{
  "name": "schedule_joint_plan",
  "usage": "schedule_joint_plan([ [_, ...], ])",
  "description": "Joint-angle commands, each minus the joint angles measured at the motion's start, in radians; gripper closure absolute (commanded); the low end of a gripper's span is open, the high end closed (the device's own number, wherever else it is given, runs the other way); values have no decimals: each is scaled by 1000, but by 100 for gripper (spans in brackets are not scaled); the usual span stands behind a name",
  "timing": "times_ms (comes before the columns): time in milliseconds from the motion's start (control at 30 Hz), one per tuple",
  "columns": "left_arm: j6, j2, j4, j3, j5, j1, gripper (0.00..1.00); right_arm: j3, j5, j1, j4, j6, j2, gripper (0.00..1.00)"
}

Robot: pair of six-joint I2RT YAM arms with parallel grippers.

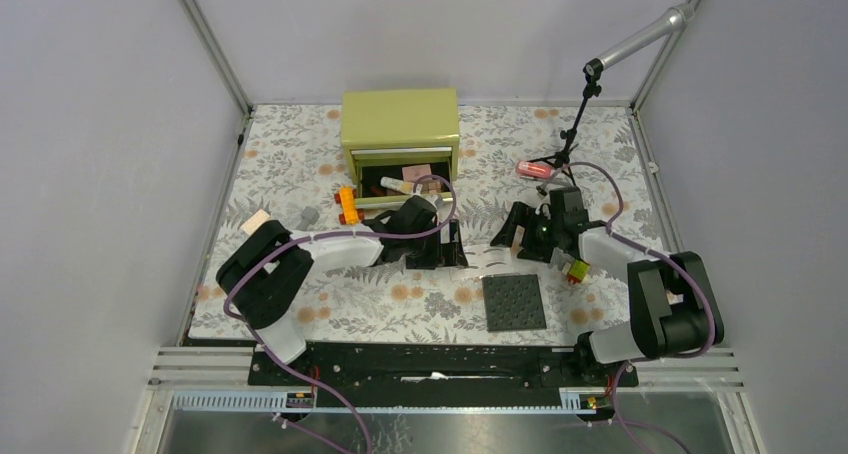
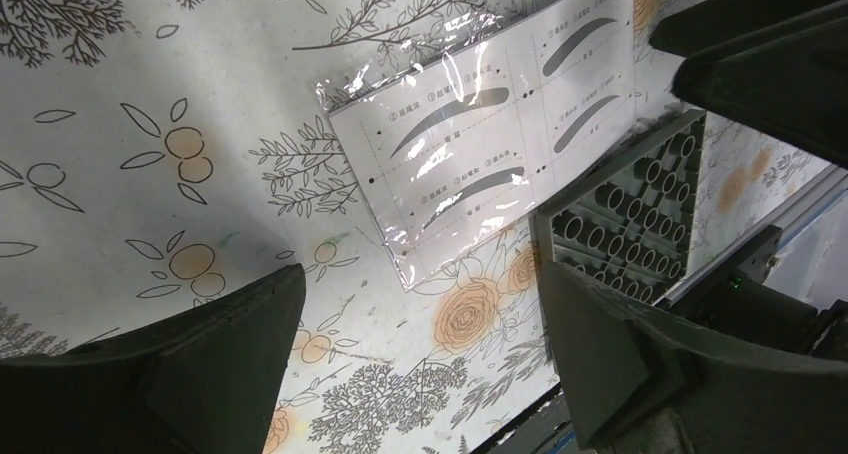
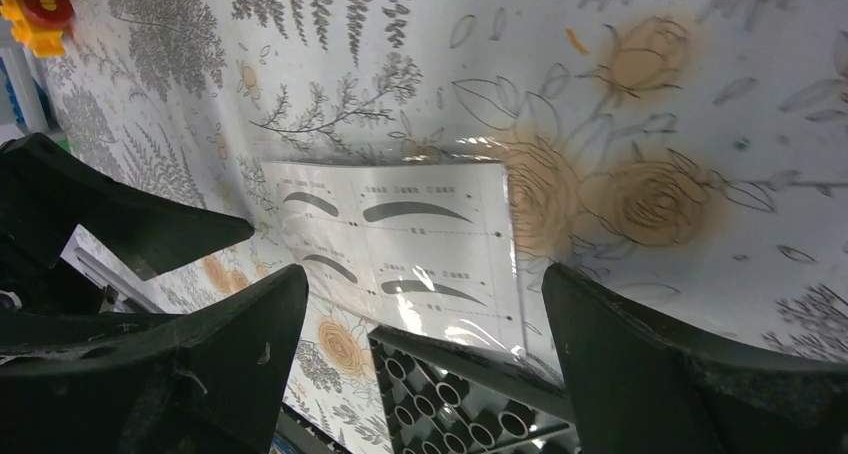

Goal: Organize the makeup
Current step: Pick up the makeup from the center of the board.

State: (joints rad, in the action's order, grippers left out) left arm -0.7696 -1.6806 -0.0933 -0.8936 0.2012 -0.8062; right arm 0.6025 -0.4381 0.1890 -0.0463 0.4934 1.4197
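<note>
A white eyebrow-stencil sheet (image 2: pixel 480 144) in a clear sleeve lies flat on the floral cloth between both grippers; it also shows in the right wrist view (image 3: pixel 400 244) and faintly from the top (image 1: pixel 490 260). My left gripper (image 1: pixel 450 246) is open and empty just left of it (image 2: pixel 420 344). My right gripper (image 1: pixel 520 236) is open and empty just right of it (image 3: pixel 425 354). Several small cosmetics lie in the open drawer (image 1: pixel 405 182) of the yellow-green box (image 1: pixel 400 124). A pink-red tube (image 1: pixel 535 169) lies at the back right.
The dark grey studded plate (image 1: pixel 514 302) lies in front of the sheet, touching its near edge (image 3: pixel 450 394). An orange toy car (image 1: pixel 347 204) sits left of the drawer. A small yellow-red toy (image 1: pixel 577 269) sits by the right arm. A lamp stand (image 1: pixel 570 144) rises at the back right.
</note>
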Motion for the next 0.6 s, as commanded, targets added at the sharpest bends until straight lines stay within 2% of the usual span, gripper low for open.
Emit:
schedule_joint_plan([
  [0,-40,3,61,39,-8,-5,1,13,26,61,-55,-32,83,5],
  [200,-47,-28,148,44,48,-5,3,40,53,129,-64,-30,137,5],
  [567,-75,-76,257,33,113,-8,5,40,-1,165,-42,-27,176,6],
])
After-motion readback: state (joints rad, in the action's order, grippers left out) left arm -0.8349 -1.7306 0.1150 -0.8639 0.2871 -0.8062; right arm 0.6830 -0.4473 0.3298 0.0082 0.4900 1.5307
